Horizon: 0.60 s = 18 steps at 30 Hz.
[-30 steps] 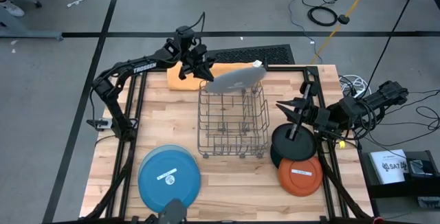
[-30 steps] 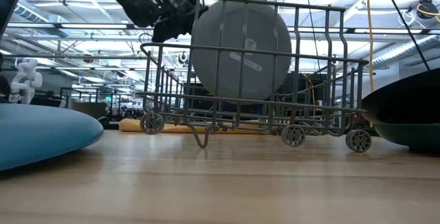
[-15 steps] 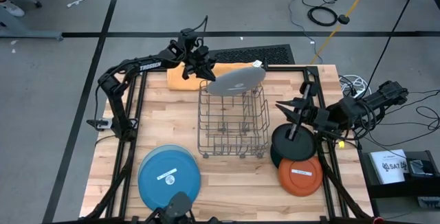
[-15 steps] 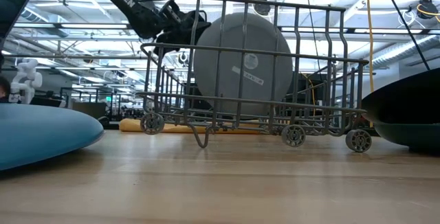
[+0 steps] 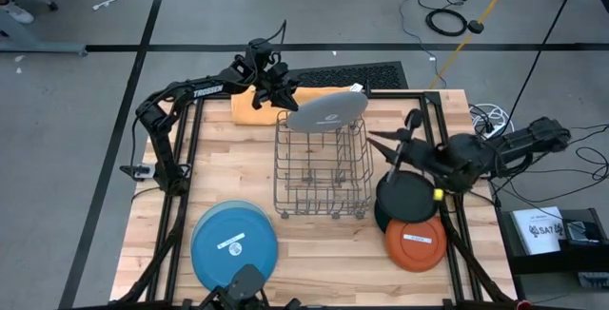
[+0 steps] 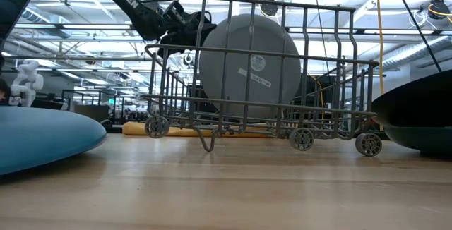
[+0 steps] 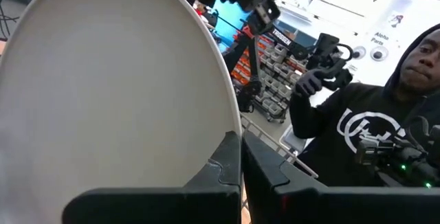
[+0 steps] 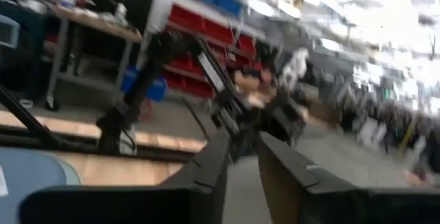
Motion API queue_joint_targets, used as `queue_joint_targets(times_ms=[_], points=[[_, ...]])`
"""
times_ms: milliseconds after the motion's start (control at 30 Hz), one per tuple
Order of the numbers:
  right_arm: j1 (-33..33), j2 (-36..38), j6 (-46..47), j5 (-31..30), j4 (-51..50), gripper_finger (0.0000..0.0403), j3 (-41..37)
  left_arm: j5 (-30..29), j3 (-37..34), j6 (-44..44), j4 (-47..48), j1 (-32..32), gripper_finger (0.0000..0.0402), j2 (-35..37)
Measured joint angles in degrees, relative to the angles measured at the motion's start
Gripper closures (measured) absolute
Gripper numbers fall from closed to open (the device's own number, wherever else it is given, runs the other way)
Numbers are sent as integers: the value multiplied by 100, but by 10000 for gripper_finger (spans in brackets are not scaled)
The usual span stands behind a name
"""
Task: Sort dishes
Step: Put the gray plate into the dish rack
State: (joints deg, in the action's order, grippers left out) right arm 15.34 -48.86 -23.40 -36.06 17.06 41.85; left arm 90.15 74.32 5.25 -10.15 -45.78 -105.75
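Observation:
The large grey plate (image 5: 328, 112) (image 6: 247, 64) stands on edge in the far end of the wire rack (image 5: 324, 172), leaning toward the far side. My left gripper (image 5: 279, 96) (image 7: 240, 141) is shut on its rim. My right gripper (image 5: 385, 153) (image 8: 244, 138) hovers between the rack and the black plate (image 5: 407, 201), open by a narrow gap and holding nothing. The orange plate (image 5: 416, 242) lies in front of the black plate, partly under its near rim. The blue plate (image 5: 234, 243) lies upside down at the near left, sticker up. My left gripper pinches the grey plate's rim (image 7: 230, 124) on its upper left side, one finger on each face. The fingers come from the far left, roughly level. The plate stands nearly upright with its lower part down between the rack's wires (image 6: 247, 110); whether it rests there I cannot tell.
A folded orange cloth (image 5: 252, 110) lies at the far edge behind the rack. The rack's tall wire sides (image 6: 339, 103) surround the grey plate. Bare wood shows left of the rack and along the near edge. A person (image 7: 364, 114) stands beyond the table.
My left gripper has moved slightly right and down, and the grey plate has sunk deeper into the rack and turned a little in its plane; it has then held still. My right gripper has moved from above the black plate toward the rack and the far edge.

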Motion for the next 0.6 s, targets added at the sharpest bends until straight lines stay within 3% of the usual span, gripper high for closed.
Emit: queue_joint_targets(times_ms=[133, 300, 600], points=[[-488, 0, 568, 220, -554, 266, 0, -2, 0, 21, 0, 0, 401, 0], [-1214, -2, 863, 936, -1126, 205, 0, -4, 0, 25, 0, 4, 401, 0], [-2935, -2, 826, 2408, -1469, 190, 0, -9, 0, 30, 0, 4, 401, 0]])
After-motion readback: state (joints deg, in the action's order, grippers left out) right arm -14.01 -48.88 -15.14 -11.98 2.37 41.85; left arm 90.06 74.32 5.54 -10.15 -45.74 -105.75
